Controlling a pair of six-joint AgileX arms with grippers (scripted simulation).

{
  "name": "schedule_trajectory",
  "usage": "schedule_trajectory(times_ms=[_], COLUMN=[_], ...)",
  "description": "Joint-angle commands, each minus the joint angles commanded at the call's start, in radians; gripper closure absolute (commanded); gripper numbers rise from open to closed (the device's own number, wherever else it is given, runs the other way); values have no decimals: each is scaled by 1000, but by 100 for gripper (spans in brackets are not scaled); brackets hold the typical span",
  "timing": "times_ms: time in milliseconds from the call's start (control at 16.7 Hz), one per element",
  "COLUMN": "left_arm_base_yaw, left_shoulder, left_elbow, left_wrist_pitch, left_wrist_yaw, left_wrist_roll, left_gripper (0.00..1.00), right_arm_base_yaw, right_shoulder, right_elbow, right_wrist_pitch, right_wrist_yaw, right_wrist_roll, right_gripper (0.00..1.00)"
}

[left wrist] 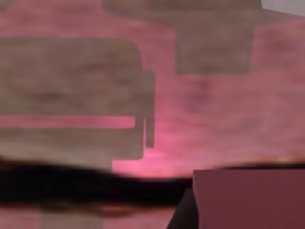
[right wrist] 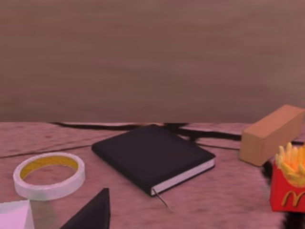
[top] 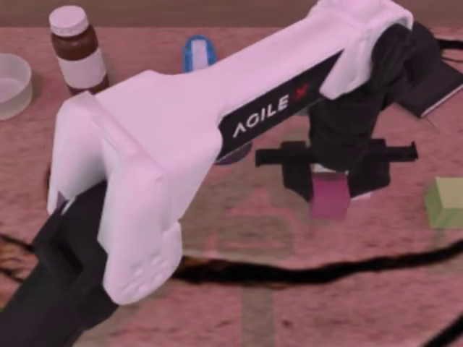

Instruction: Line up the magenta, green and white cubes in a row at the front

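My left arm reaches across the top view from the lower left, and my left gripper (top: 331, 189) is shut on the small magenta cube (top: 330, 199) right of centre. The left wrist view shows that cube (left wrist: 250, 200) close up beside one dark finger (left wrist: 186, 212), with the gripper's shadow on the table behind it. The light green cube (top: 445, 202) rests on the table at the right edge, apart from the gripper. A pinkish-white corner (right wrist: 14, 214), possibly the white cube, shows in the right wrist view next to a dark part of my right gripper (right wrist: 93, 212). The right arm is out of the top view.
A brown bottle (top: 76, 50), a clear bowl (top: 11, 87) and a blue object (top: 199, 52) stand at the back left. A black book (right wrist: 152, 155), a tape roll (right wrist: 47, 174), a wooden block (right wrist: 271, 133) and a fries box (right wrist: 288, 183) lie before the right wrist camera.
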Motion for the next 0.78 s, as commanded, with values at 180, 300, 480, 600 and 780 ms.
schedule_trajectory(times_ms=[180, 300, 480, 600, 780], left_arm_base_yaw=[-7, -4, -2, -1, -4], left_shoulder=[4, 0, -6, -12, -20], left_elbow=[7, 6, -36, -114, -256], left_wrist_pitch=[-3, -1, 40, 109, 232], left_wrist_yaw=[-1, 0, 0, 0, 0], left_wrist_roll=[-6, -3, -4, -6, -7], left_gripper=[100, 100, 100, 100, 100], right_arm_base_yaw=[0, 0, 0, 0, 0], right_shoulder=[0, 0, 0, 0, 0], right_elbow=[0, 0, 0, 0, 0], right_wrist_pitch=[0, 0, 0, 0, 0], right_wrist_yaw=[0, 0, 0, 0, 0], right_wrist_roll=[0, 0, 0, 0, 0], right_gripper=[0, 0, 0, 0, 0])
